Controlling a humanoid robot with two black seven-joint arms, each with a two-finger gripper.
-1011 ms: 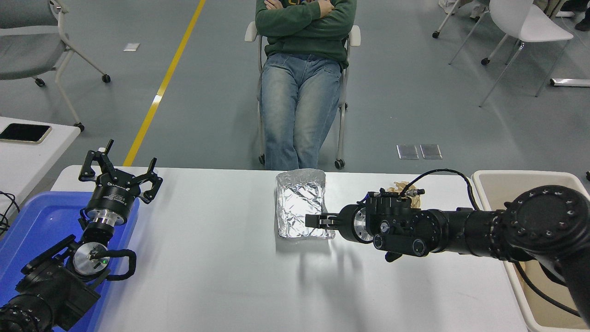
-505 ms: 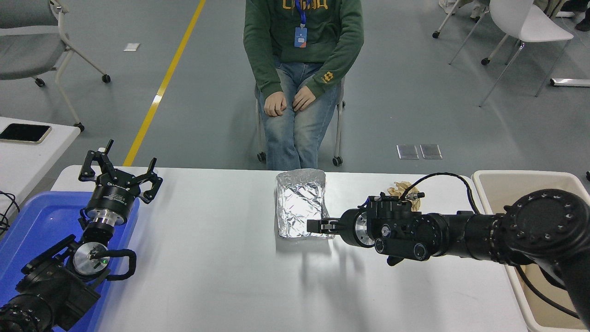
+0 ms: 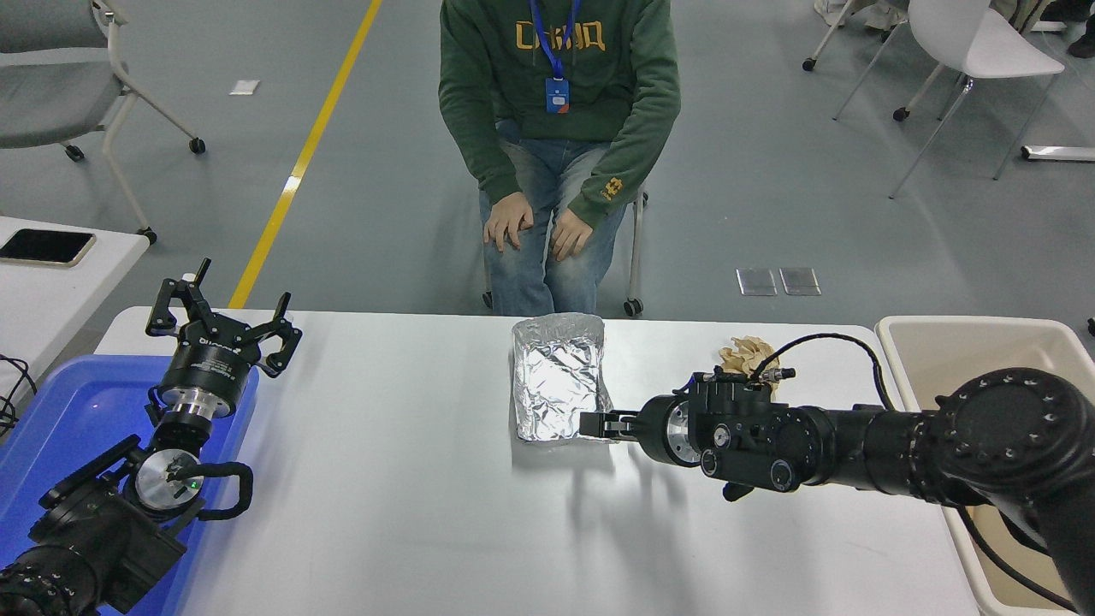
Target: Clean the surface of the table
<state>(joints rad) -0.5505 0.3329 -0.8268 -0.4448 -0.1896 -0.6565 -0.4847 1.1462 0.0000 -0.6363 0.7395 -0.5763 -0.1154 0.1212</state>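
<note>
Right hand [image 3: 596,423] over plain white table surface [image 3: 402,513]

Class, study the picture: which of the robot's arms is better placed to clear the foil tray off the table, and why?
The right. The right gripper is already at the foil tray's near right corner, with the beige bin on that side. The left gripper sits open, parked far off over the blue bin.

One foil tray [image 3: 560,378], one crumpled brown paper [image 3: 746,352], one blue bin [image 3: 77,419], one beige bin [image 3: 984,338], one phone [image 3: 44,246]
</note>
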